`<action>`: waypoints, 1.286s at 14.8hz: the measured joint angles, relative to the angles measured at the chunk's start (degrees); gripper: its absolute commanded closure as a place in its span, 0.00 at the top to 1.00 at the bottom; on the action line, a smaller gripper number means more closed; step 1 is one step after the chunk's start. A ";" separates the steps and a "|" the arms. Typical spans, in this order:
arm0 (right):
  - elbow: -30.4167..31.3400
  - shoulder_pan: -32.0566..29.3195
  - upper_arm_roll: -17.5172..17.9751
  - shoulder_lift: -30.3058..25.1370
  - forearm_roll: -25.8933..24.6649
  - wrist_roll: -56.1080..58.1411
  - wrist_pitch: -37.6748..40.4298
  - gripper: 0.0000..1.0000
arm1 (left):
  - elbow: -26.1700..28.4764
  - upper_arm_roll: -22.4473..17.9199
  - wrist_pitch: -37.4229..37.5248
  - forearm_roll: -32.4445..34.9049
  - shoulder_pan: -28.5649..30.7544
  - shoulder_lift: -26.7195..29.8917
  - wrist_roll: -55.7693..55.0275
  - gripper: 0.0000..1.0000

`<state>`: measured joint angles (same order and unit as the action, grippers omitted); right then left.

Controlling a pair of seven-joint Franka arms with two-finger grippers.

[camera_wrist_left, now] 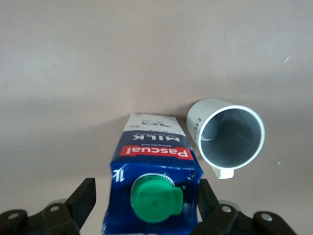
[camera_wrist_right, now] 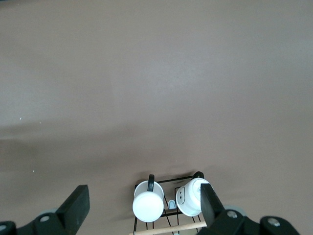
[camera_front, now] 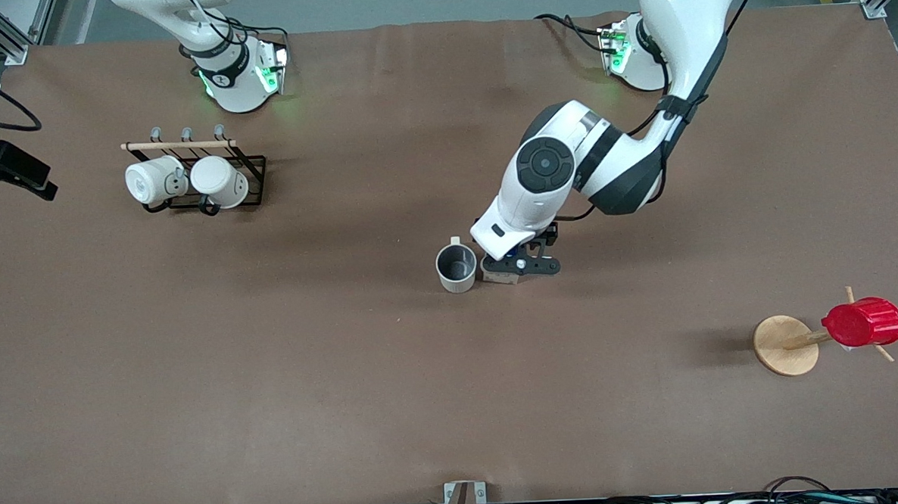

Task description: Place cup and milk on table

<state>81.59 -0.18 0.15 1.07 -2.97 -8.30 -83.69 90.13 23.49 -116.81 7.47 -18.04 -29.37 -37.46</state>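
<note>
I see the fingers (camera_wrist_left: pixel 84 196) of the left gripper (camera_wrist_left: pixel 146 205) spread apart, one on each side of the milk (camera_wrist_left: pixel 152 166). There is a clear gap between the carton and one finger; the other finger stands just beside the carton's blue top, and I cannot tell if it touches. So the milk is between the fingers but not clamped. It stands upright on the bench (camera_front: pixel 272 366), with its green cap (camera_wrist_left: pixel 156 198) up.

Just beside the milk, outside the fingers, the cup (camera_wrist_left: pixel 230 137) stands upright on the bench, mouth up; in the front view it is toward the right arm's end from the carton.

The right gripper (camera_wrist_right: pixel 142 205) waits with its fingers (camera_wrist_right: pixel 76 205) released and empty, high over the rack (camera_front: pixel 252 177) with two white mugs (camera_front: pixel 154 180).

Well apart from both grippers, toward the left arm's end, a red cup (camera_front: pixel 864 322) hangs on a wooden stand (camera_front: pixel 783 346).
</note>
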 measured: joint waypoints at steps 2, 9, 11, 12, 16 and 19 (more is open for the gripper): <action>0.00 0.00 0.00 0.00 0.00 0.04 -0.01 1.00 | -0.26 0.00 0.47 0.00 0.39 2.86 -0.66 1.00; 0.00 -0.07 -0.14 -0.02 0.00 4.40 -0.03 1.00 | -0.20 0.06 3.34 -0.19 7.03 12.37 -0.61 1.00; 0.00 -0.07 -0.14 -0.02 0.00 4.83 -0.03 1.00 | -0.15 0.07 3.37 -0.25 8.03 13.26 -0.59 1.00; 0.00 -0.07 -0.14 -0.02 0.01 5.46 -0.03 1.00 | -0.09 0.08 3.39 -0.25 8.52 13.58 -0.39 1.00; 0.00 -0.07 -0.15 -0.02 0.49 6.43 -0.13 1.00 | 1.80 -0.18 3.50 -1.92 11.45 16.23 5.15 1.00; -0.01 -0.07 -0.17 -0.03 0.62 6.54 -0.49 1.00 | 4.18 -2.96 3.86 -4.42 11.89 20.18 10.61 1.00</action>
<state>81.59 -0.25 -0.02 1.04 -2.35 -1.76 -84.18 94.32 20.53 -112.95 3.05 -6.15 -9.20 -26.85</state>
